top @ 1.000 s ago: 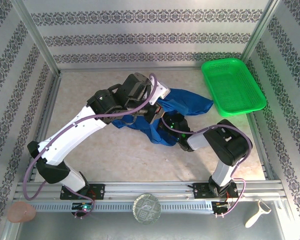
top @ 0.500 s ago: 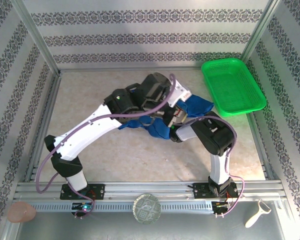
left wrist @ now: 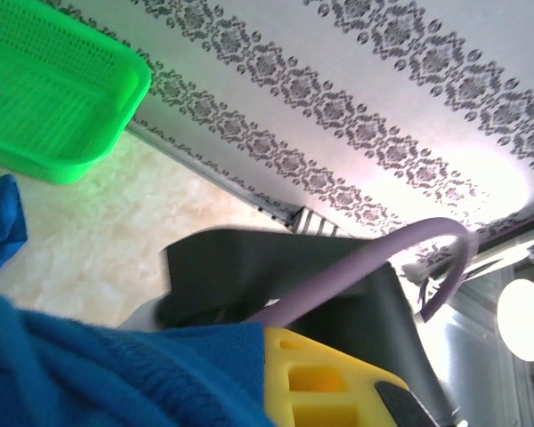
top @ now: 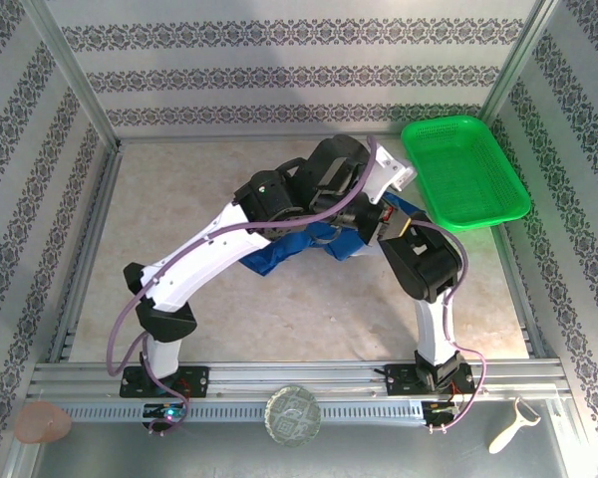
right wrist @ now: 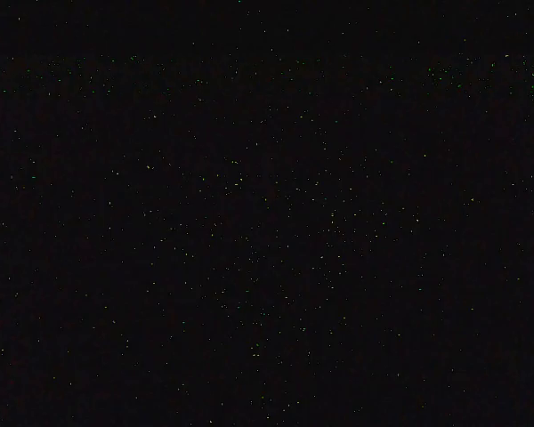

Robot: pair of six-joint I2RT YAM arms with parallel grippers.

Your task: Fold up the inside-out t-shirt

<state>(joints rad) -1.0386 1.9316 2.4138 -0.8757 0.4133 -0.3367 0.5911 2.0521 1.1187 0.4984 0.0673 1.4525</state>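
Top external: both arms meet over the inside-out t-shirt (top: 279, 254) on the surface (top: 169, 199).
The blue shirt lies bunched right of centre, partly under the arms. The left end effector (left wrist: 260, 378) is closed on a fold of its cloth. Whether the right end effector is open or closed cannot be told. A green basket (top: 463, 169) sits far right.

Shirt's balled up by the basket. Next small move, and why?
Probably draw the left tool back toward the middle of the table. It seems shut on the shirt, which lies crumpled in a heap close to the basket; pulling clear would give room to spread it.
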